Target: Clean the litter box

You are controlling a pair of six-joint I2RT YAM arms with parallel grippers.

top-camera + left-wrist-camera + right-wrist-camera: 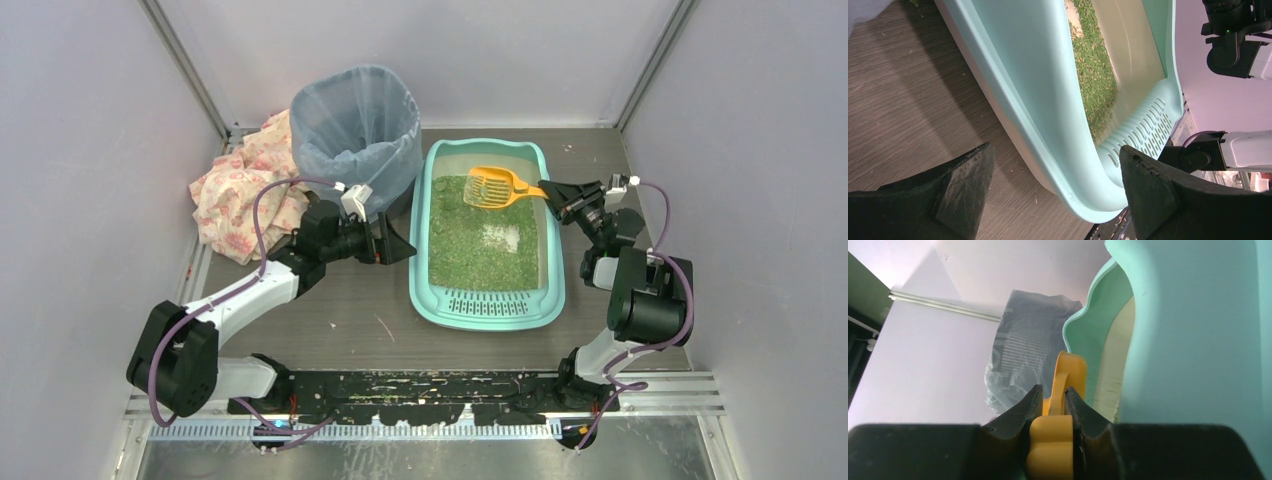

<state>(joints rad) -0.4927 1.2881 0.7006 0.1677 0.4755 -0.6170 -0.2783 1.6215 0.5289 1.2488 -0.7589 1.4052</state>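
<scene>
1. Left wrist view: litter box [1038, 90] is cut off by the top edge.
2. Right wrist view: scoop [1050, 450] is seen edge-on; its slotted head cannot be made out.
3. Top view: cloth [235, 190] is partly hidden by bin [395, 165].

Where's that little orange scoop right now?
In the top view, the orange scoop is over the far end of the litter box, its handle pinched in the right tool, right of the bag-lined bin.

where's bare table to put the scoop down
Barest: the table strip between the litter box and the arm bases. A smaller patch lies past the right end effector, by the back wall. Crowded: back left, with bin, cloth and left end effector.
</scene>
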